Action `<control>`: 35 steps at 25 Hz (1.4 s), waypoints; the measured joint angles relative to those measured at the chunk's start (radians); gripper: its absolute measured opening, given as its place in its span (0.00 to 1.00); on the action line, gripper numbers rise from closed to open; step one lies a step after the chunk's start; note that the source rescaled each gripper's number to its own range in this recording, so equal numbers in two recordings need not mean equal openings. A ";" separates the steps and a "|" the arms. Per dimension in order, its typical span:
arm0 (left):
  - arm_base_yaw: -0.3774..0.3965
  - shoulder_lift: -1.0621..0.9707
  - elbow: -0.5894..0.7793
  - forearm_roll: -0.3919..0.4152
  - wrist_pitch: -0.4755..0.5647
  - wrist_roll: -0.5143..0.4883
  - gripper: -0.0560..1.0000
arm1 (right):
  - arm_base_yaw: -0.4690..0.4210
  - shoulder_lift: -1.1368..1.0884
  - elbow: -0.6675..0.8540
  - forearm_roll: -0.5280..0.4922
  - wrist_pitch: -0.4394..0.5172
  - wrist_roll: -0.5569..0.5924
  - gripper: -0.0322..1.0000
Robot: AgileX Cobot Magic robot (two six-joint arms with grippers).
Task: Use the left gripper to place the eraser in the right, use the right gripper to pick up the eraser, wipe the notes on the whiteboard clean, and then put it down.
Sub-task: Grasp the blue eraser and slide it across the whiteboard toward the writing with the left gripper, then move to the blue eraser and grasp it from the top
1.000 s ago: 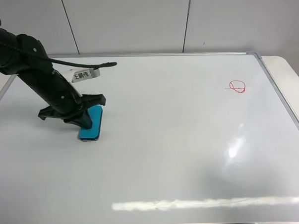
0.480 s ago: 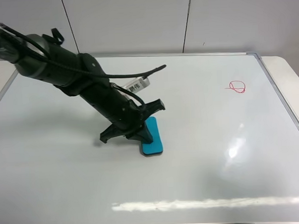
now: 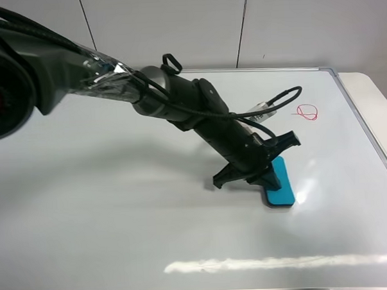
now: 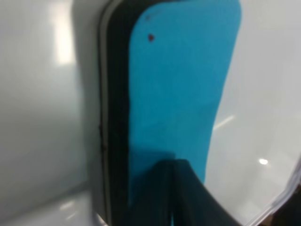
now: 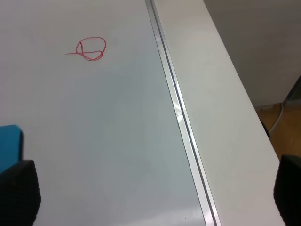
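A small pale tag hangs by the cable loop on the thick dark arm. Its print is too small to read. The only other mark is a tiny red speck on the eraser's top.

The eraser, a small oblong block with rounded ends, a teal-blue top and a thin dark grey felt base, lies flat with its teal side up. It sits right of centre in the lower half of the high view, on the whiteboard, a large glossy white board with a thin silver frame. Its long axis runs almost straight up and down the frame. The notes, a small red marker circle crossed by a line, lie up and to the right of it, well apart.

The left gripper, a black two-fingered claw, stands on the eraser's left side and hides part of it. Its fingers are pressed together with no gap, tips against the teal top. Whether they pinch anything cannot be told.

The right gripper is outside the high view. Its own camera shows only two dark fingertips spread wide and holding nothing, plus a cut-off corner of the eraser. The dark arm is cut off at the upper left of the high view.
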 joint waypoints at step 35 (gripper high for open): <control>0.342 -0.752 0.503 0.591 -0.231 0.681 0.06 | 0.000 0.000 0.000 0.000 0.000 0.000 1.00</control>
